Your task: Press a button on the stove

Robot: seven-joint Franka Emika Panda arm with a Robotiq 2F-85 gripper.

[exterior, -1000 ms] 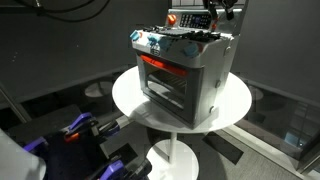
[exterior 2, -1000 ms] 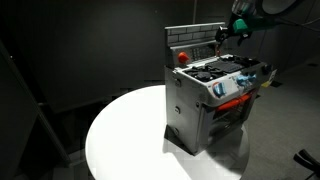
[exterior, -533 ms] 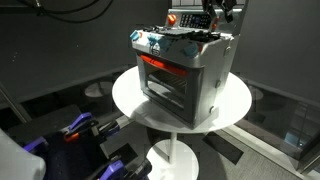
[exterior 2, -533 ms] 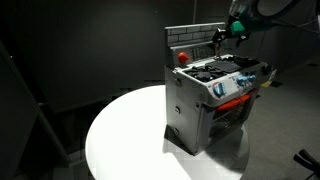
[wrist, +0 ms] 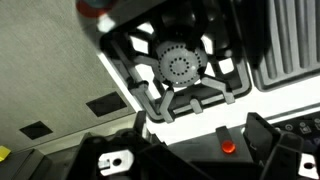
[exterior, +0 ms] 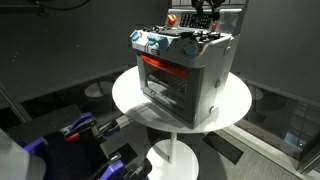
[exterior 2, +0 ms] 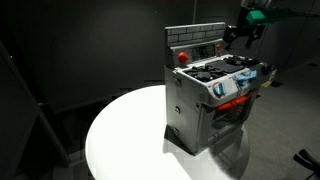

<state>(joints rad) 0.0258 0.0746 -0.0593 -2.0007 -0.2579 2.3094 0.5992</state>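
Note:
The silver-grey toy stove stands on a round white table in both exterior views. It has a red handle bar on the oven door, blue-white knobs and a raised back panel with a red button. My gripper hangs just above the back panel's far end, also seen in an exterior view. In the wrist view the gripper is open and empty, looking down on a black burner grate and a small glowing red light between the fingers.
The round white table has a bare rim around the stove. Blue and black equipment lies on the floor below it. Dark curtains surround the scene.
My gripper has lifted up and drawn back from the stove's back panel. The stove has not moved.

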